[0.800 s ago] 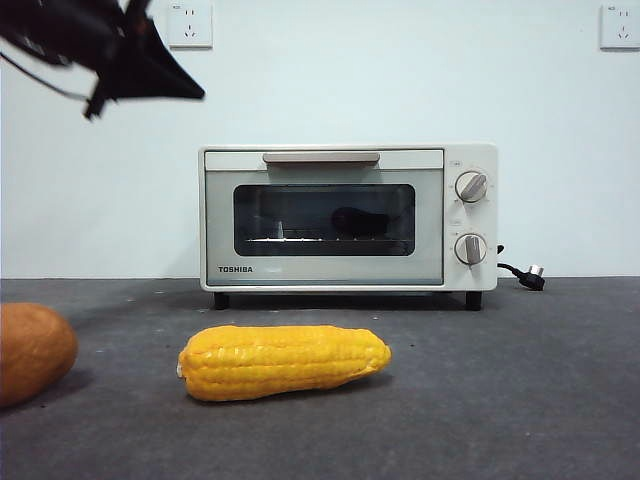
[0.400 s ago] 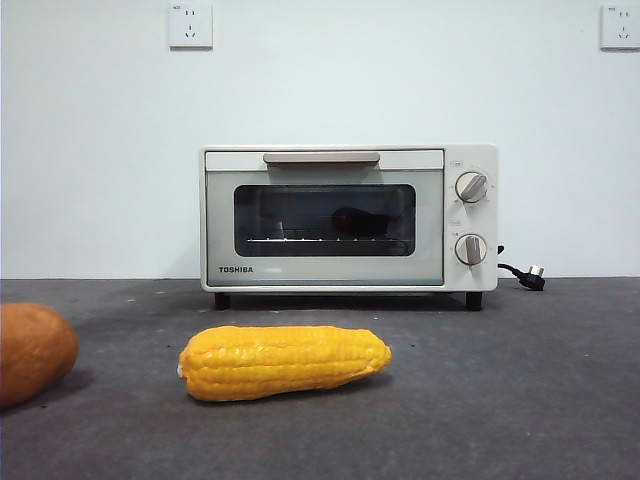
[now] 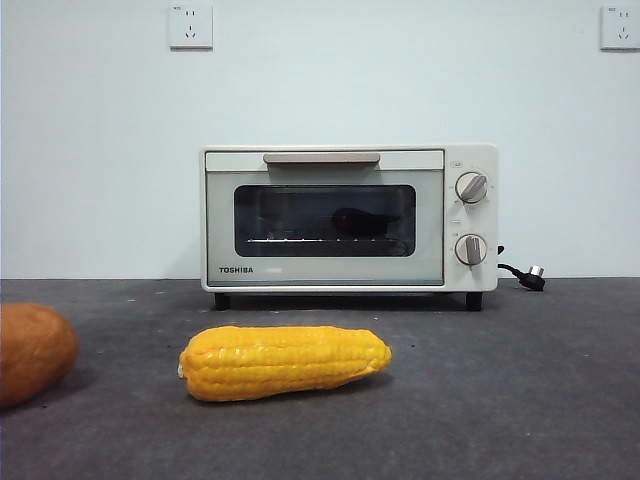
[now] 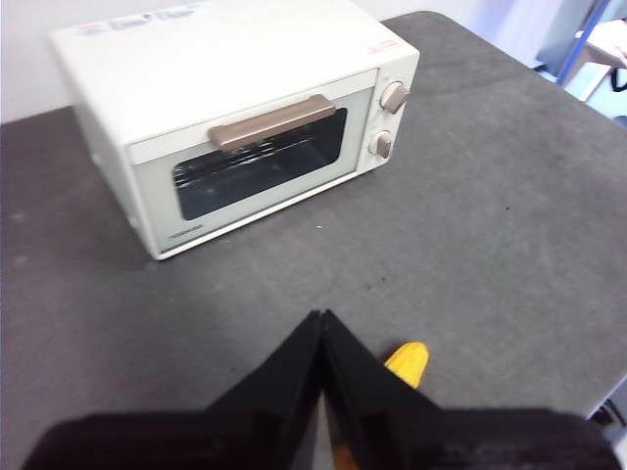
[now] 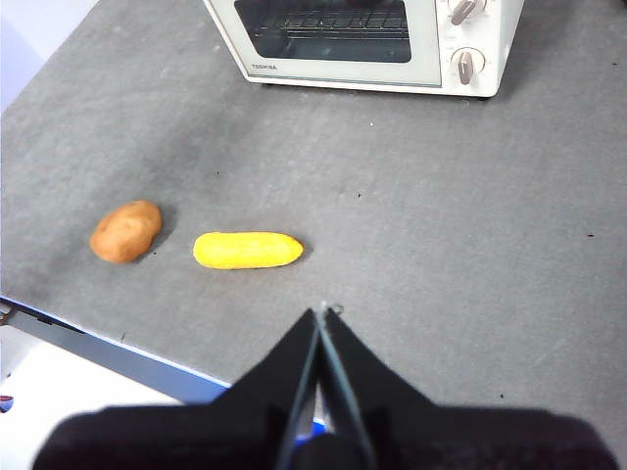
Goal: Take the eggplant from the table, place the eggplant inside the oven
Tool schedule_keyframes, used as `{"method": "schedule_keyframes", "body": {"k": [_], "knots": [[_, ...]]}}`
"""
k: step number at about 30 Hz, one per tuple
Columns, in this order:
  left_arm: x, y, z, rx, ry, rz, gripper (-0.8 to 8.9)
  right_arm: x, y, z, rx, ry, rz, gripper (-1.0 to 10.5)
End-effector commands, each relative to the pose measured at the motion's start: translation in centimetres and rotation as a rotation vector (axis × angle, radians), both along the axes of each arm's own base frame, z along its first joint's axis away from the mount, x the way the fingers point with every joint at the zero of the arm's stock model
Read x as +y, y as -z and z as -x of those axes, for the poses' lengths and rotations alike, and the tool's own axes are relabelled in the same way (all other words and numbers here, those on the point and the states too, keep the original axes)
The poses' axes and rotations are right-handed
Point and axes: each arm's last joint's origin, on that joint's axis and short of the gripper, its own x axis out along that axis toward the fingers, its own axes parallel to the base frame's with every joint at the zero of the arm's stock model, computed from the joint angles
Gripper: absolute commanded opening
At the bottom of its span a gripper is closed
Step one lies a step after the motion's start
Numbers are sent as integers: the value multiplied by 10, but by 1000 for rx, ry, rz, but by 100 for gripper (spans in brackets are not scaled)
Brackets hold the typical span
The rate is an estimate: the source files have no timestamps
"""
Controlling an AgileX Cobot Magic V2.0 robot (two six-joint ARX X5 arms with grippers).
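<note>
The oven (image 3: 348, 218) was positioned toward the rear edge of the tabletop (image 3: 520, 390), with its glass door fully closed and the bar handle (image 3: 321, 158) at the top of the door. Through the window, a dark elongated shape, consistent with the eggplant (image 3: 362, 220), was seen resting on the wire rack (image 3: 300, 239) in the right half of the cavity. Two knobs (image 3: 471, 187) were stacked on the right-hand panel, and a power cord (image 3: 522, 273) lay on the tabletop beside the oven's right side.

A corn cob (image 3: 285, 361) lay on its side nearer the front edge, well apart from the oven. An orange-brown vegetable (image 3: 35, 351) lay near it, toward the left edge.

The left gripper (image 4: 321, 323) was held above the tabletop in front of the oven, its fingers pressed together on nothing. The right gripper (image 5: 320, 315) was held high near the front edge, its fingers likewise closed and empty.
</note>
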Motion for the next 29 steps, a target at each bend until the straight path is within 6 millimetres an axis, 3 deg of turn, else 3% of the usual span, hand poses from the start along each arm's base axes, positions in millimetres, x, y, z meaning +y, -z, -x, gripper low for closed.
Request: {"method": "schedule_keyframes", "body": {"k": [1, 5, 9, 29], "knots": [[5, -4, 13, -23, -29, 25, -6, -1, 2, 1, 14, 0, 17, 1], [12, -7, 28, -60, -34, 44, -6, -1, 2, 1, 14, 0, 17, 1], [13, -5, 30, -49, -48, 30, -5, -1, 2, 1, 14, 0, 17, 1], [5, -4, 12, -27, -46, 21, -4, -1, 2, 1, 16, 0, 18, 1]]}}
